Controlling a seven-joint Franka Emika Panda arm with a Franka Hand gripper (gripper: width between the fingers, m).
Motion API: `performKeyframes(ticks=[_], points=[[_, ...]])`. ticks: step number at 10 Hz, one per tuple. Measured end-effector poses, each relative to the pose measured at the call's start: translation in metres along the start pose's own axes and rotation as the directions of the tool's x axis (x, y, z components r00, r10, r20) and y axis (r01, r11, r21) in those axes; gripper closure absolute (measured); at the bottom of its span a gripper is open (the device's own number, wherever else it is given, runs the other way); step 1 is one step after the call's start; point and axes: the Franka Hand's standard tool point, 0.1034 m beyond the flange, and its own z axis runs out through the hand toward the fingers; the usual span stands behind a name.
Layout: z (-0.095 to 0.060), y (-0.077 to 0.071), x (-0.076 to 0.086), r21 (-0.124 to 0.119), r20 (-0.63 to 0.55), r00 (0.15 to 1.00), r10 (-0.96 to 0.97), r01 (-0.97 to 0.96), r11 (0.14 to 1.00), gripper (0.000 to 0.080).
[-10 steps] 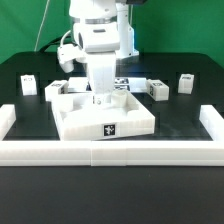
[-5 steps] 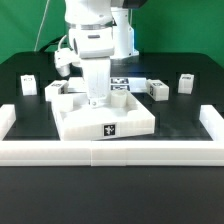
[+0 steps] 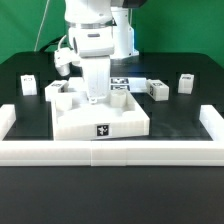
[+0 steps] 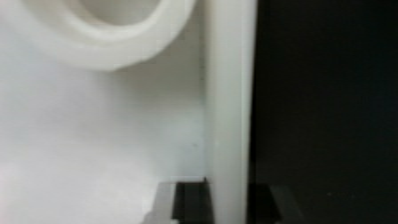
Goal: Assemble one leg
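The large flat white slab [image 3: 75,120] lies in the middle of the black table. My gripper [image 3: 95,100] reaches down at the slab's back edge and is shut on its thin wall. In the wrist view the dark fingertips [image 4: 192,205] straddle the slab's white edge strip [image 4: 228,120], with my gripper [image 4: 231,205] closed on it, and a round recess [image 4: 125,25] shows in the slab. Small white legs with tags stand apart on the table: two on the exterior view's left [image 3: 28,85] [image 3: 58,90] and two on its right [image 3: 158,89] [image 3: 186,82].
A low white wall [image 3: 110,152] runs along the front, with side pieces on the exterior view's left [image 3: 8,120] and right [image 3: 210,122]. The marker board [image 3: 135,82] lies behind the slab, next to the arm.
The slab has slid a little toward the exterior view's left, with my gripper holding its back edge. The legs have not moved.
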Motion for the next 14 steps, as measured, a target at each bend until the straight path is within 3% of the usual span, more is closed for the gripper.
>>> performKeyframes(ticks=[4, 6, 9, 12, 14], points=[[0.0, 0.001, 0.002, -0.002, 0.0, 1.0, 0.015, -0.015, 1.0, 0.0736], [0.0, 0.01, 0.031, -0.012, -0.011, 0.994, 0.107, -0.107, 0.994, 0.0736], [-0.001, 0.037, 0.069, -0.03, -0.026, 0.985, 0.168, -0.169, 0.985, 0.0736], [-0.003, 0.066, 0.094, -0.058, -0.04, 0.985, 0.166, -0.168, 0.984, 0.0736], [-0.006, 0.082, 0.104, -0.057, -0.043, 0.988, 0.148, -0.15, 0.987, 0.0737]])
